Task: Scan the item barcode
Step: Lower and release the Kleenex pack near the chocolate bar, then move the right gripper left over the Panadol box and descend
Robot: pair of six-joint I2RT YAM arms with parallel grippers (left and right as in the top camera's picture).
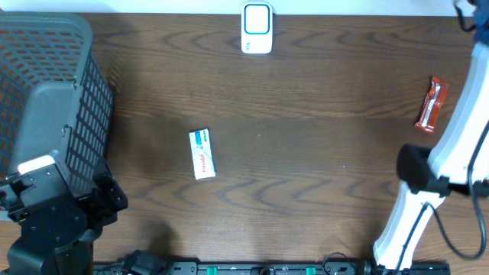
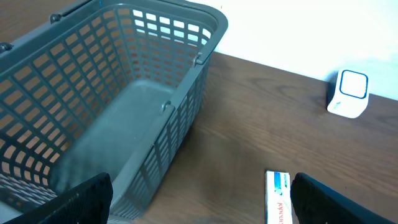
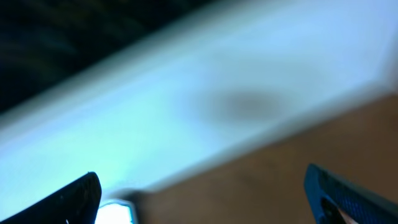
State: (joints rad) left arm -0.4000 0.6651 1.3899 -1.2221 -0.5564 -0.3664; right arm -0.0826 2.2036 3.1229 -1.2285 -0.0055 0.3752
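The small white-and-blue cardboard box (image 1: 202,153) is just lying flat mid-table on the dark wooden table (image 1: 321,168), near the grey plastic mesh basket (image 1: 46,84). Left gripper (image 2: 202,199) and right gripper (image 3: 202,193) are both spread wide, holding nothing.

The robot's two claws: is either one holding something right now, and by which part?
Nothing is held. The left gripper and right gripper both stand open and empty; the box lies free on the table.

The table (image 1: 306,153) is dark grained wood, the basket (image 1: 46,46) matt grey plastic, the scanner (image 1: 257,28) glossy white plastic.
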